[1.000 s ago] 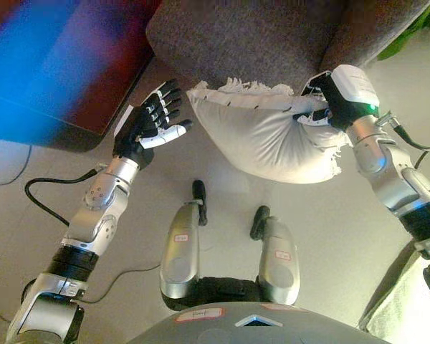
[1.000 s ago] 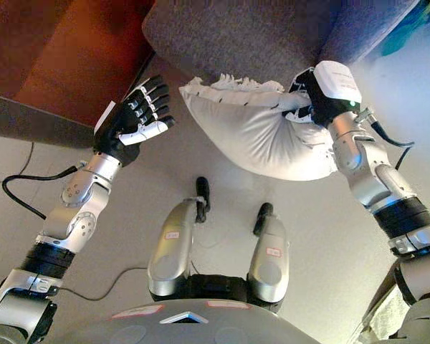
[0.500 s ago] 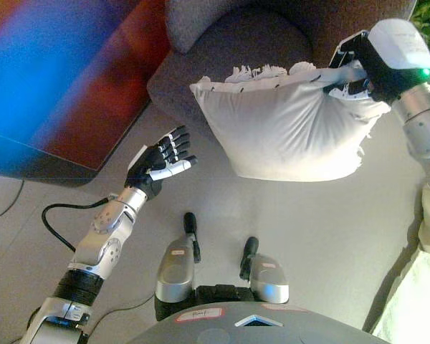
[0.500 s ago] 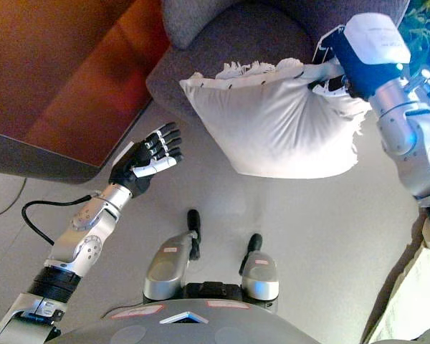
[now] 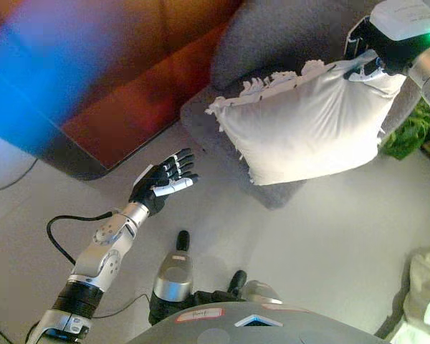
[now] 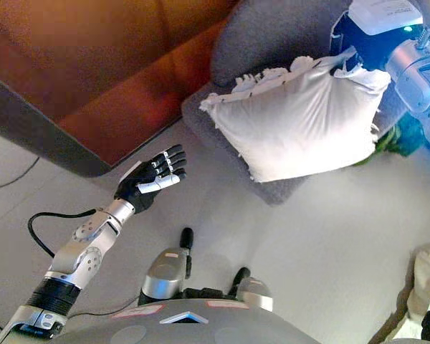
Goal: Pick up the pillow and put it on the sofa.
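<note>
White pillow (image 5: 308, 125), one, gripped by right hand (image 5: 376, 50) over grey sofa (image 5: 272, 36), left hand (image 5: 161, 183) fingers spread

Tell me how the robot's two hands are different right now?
The right hand is clamped on a corner of the white pillow, while the left hand holds nothing. The right hand is raised over the grey sofa; the left hand hangs lower, over the floor, fingers spread open. Both hands are dark.
</note>
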Motion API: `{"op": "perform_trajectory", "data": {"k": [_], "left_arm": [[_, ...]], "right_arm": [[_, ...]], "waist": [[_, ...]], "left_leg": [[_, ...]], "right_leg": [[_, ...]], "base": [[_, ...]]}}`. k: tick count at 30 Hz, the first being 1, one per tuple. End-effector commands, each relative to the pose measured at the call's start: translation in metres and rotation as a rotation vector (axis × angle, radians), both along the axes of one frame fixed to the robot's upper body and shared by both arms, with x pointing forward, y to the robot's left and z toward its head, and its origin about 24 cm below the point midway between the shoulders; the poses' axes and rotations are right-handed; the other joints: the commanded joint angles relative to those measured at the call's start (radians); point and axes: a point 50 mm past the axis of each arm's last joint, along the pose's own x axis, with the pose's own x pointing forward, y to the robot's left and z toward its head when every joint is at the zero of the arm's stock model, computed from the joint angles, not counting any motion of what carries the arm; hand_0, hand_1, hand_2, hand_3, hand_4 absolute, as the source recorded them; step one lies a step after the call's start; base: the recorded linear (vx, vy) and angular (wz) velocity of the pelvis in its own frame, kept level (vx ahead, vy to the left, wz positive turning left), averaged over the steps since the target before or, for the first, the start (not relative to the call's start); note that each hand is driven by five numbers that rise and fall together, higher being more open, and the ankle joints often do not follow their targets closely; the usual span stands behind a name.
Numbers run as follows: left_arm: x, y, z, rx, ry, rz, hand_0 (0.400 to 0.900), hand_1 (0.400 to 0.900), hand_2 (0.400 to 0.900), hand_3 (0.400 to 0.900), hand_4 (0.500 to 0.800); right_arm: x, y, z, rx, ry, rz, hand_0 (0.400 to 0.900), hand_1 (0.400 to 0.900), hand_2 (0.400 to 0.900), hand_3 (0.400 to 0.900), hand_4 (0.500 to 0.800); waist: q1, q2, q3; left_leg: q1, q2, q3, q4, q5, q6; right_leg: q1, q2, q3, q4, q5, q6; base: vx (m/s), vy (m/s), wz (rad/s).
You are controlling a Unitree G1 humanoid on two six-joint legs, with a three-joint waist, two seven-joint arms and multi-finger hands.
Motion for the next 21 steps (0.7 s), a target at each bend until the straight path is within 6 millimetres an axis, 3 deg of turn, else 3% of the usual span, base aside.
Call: {"op": "perform_trajectory", "data": {"k": [1,2,3,6,11,16,21], "left_arm": [[0.002,-0.009,0.029,-0.01,-0.127,-0.121,0.9,0.9,0.9,0.9,0.8],[0.003,-0.009,0.032,-0.009,-0.137,-0.132,0.9,0.9,0.9,0.9,0.8],[0.006,-0.009,0.037,-0.009,-0.156,-0.144,0.9,0.9,0.9,0.9,0.8],[0.014,-0.009,0.053,0.006,-0.228,-0.159,0.9,0.9,0.9,0.9,0.8],[0.021,-0.001,0.066,0.037,-0.277,-0.155,0.9,0.9,0.9,0.9,0.8],[0.017,0.003,0.066,0.041,-0.273,-0.158,0.9,0.9,0.9,0.9,0.8],[0.017,0.0,0.059,0.052,-0.263,-0.137,0.9,0.9,0.9,0.9,0.8]], "right_arm": [[-0.002,-0.022,0.099,0.068,-0.36,-0.216,0.4,0.4,0.4,0.4,0.5],[-0.002,-0.03,0.102,0.045,-0.377,-0.291,0.712,0.712,0.712,0.712,0.687],[-0.001,-0.037,0.104,0.06,-0.395,-0.369,0.9,0.9,0.9,0.9,0.8],[-0.007,-0.053,0.113,0.123,-0.499,-0.532,0.9,0.9,0.9,0.9,0.8],[-0.019,-0.066,0.125,0.164,-0.69,-0.608,0.9,0.9,0.9,0.9,0.8],[-0.02,-0.069,0.119,0.219,-0.729,-0.596,0.9,0.9,0.9,0.9,0.8],[-0.011,-0.057,0.093,0.356,-0.728,-0.466,0.9,0.9,0.9,0.9,0.8]], "waist": [[0.052,-0.055,-0.108],[0.065,-0.056,-0.096],[0.079,-0.055,-0.078],[0.106,-0.049,-0.025],[0.127,-0.04,0.017],[0.124,-0.043,0.003],[0.086,-0.04,-0.045]], "left_leg": [[0.024,0.037,-0.012,0.043,-0.124,-0.034],[0.013,0.036,-0.023,0.04,-0.119,-0.035],[-0.002,0.036,-0.035,0.036,-0.114,-0.035],[-0.046,0.036,-0.062,0.023,-0.097,-0.032],[-0.069,0.037,-0.092,-0.029,-0.064,-0.026],[-0.049,0.036,-0.102,-0.068,-0.052,-0.02],[0.001,0.034,-0.086,-0.126,-0.04,-0.013]], "right_leg": [[-0.113,0.038,-0.035,-0.005,0.117,-0.027],[-0.119,0.039,-0.04,-0.009,0.122,-0.025],[-0.128,0.04,-0.045,-0.012,0.126,-0.023],[-0.154,0.047,-0.054,-0.025,0.141,-0.02],[-0.175,0.057,-0.065,-0.03,0.148,-0.014],[-0.168,0.063,-0.06,-0.032,0.145,-0.011],[-0.15,0.068,-0.04,-0.03,0.137,-0.005]], "base": [[0.0,-0.106,0.29],[-0.08,-0.125,0.29],[-0.15,-0.125,0.21],[-0.19,-0.137,0.22],[-0.07,-0.06,0.21],[0.03,0.013,-0.04],[0.01,0.067,-0.19]]}}
